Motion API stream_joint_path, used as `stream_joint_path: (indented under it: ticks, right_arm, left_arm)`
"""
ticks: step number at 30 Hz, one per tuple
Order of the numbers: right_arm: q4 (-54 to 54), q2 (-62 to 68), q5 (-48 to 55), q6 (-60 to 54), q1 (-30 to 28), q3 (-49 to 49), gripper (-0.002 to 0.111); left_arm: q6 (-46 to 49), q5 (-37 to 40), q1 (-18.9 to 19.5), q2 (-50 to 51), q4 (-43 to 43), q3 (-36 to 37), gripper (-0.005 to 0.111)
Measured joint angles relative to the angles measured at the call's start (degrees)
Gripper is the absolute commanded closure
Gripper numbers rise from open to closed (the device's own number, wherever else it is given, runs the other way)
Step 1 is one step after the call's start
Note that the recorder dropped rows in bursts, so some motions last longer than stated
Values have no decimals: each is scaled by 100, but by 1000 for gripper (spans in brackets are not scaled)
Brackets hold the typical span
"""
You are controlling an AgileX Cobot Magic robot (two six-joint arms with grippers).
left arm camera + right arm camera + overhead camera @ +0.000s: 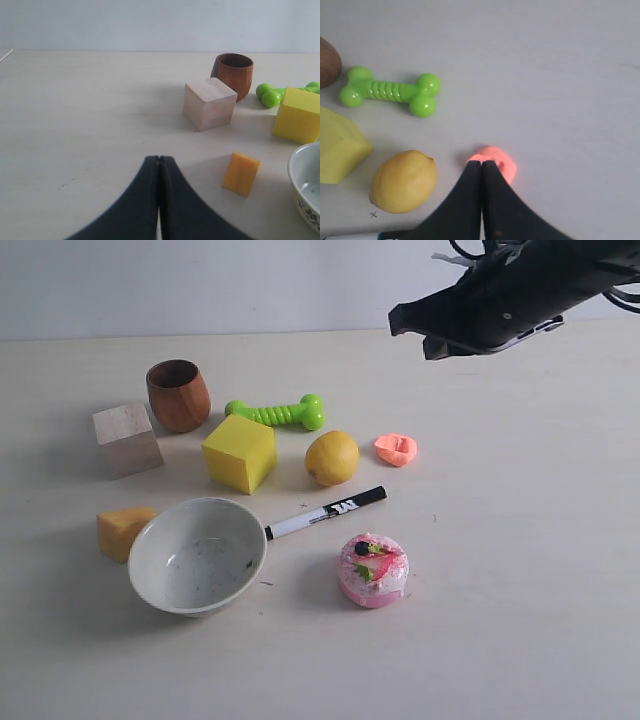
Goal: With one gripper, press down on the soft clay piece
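The soft clay piece (396,449) is a small salmon-orange lump with a dent in its top, lying on the table right of the lemon (332,457). My right gripper (397,320) hangs shut well above the table, behind the clay and apart from it. In the right wrist view its closed tips (481,162) line up over the near side of the clay (506,166) and hide part of it. My left gripper (159,159) is shut with nothing in it, over bare table; it does not show in the exterior view.
A green bone toy (276,413), yellow cube (240,452), wooden cup (178,394), wooden block (127,439), cheese wedge (122,531), white bowl (197,555), marker (325,512) and pink cake (372,569) lie left of and in front of the clay.
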Motion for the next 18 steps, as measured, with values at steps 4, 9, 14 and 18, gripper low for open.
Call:
stream_joint_path:
  ticks: [4, 9, 14, 18]
  right_arm:
    - [-528, -134, -142, 422, 0, 68, 108]
    - [-1412, -547, -651, 1186, 0, 379, 108]
    - [-2088, -895, -811, 1838, -39, 648, 108]
    - [-2310, -1207, -853, 2078, -287, 935, 108]
  left_arm:
    - [0, 0, 0, 0, 0, 0, 107]
    - [0, 0, 0, 0, 0, 0, 107]
    - [0, 0, 0, 0, 0, 0, 107]
    - [0, 0, 0, 0, 0, 0, 107]
